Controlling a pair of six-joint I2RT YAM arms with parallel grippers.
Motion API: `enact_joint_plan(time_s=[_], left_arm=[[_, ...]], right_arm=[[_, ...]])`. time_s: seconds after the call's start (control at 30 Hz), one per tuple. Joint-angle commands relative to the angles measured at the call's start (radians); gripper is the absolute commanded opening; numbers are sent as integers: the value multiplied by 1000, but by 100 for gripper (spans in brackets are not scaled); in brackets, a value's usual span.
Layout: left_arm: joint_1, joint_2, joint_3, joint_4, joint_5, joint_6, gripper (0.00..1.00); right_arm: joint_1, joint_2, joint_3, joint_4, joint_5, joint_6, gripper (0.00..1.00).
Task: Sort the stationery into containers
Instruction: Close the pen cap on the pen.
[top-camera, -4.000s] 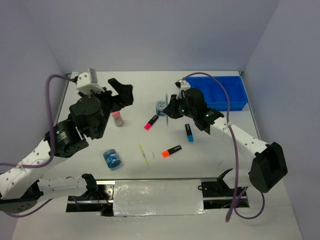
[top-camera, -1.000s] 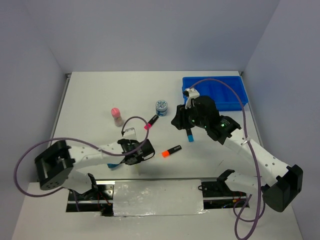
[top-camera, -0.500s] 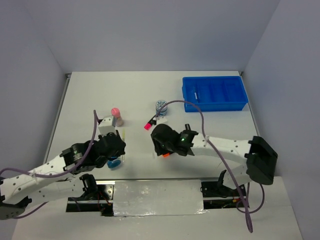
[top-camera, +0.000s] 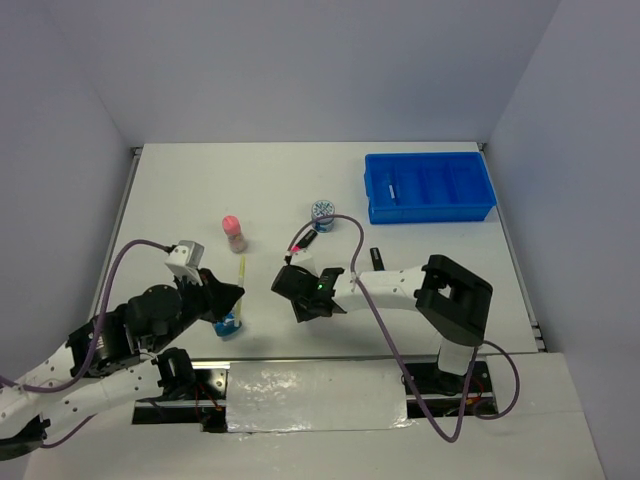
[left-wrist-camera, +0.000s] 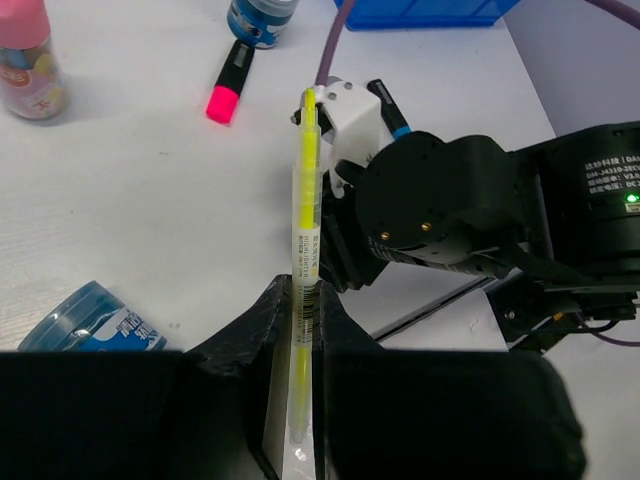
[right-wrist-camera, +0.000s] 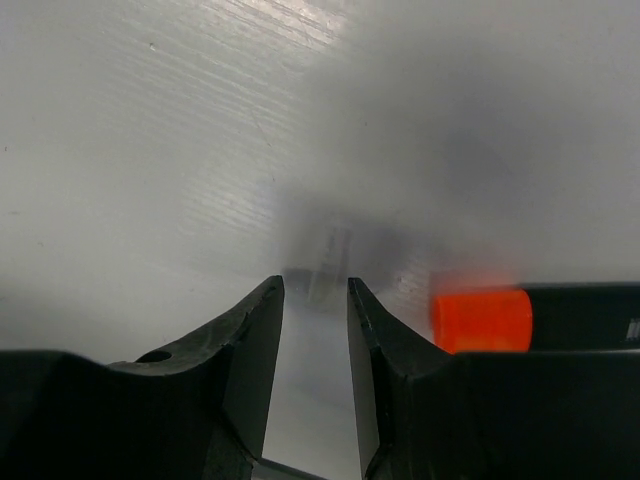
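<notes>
The left gripper (left-wrist-camera: 303, 290) is pinching a thin yellow plastic pen (left-wrist-camera: 306, 210) between its closed fingers, gripping it near its middle so that the pen is pointing out on both sides of the fingertips. Just beside this gripper, a round blue jar (left-wrist-camera: 85, 318) is lying on its side on the white table (top-camera: 200, 190).

The right gripper (right-wrist-camera: 315, 292) is hanging low over the table near the middle, its fingers standing slightly apart with a small clear object on the table between them. A short black marker with an orange cap (right-wrist-camera: 482, 320) is lying just to one side of them (whether it is touching a finger cannot be told).

The bright blue plastic tray (top-camera: 430, 212) of side-by-side compartments is sitting at the far right, well apart from both grippers.
</notes>
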Motion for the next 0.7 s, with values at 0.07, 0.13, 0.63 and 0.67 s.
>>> enact_joint_plan(time_s=[0.07, 0.13, 0.63, 0.67], left_arm=[[-5, 22, -28, 78, 54, 38, 0], [-5, 30, -36, 89, 60, 39, 0], [-5, 38, -48, 101, 77, 38, 0], [-6, 41, -53, 110, 83, 41, 0]], right_arm=[[6, 63, 69, 24, 32, 9, 38], [6, 82, 78, 15, 39, 10, 38], [-5, 34, 0, 118, -33, -11, 0], [-7, 14, -9, 136, -42, -22, 0]])
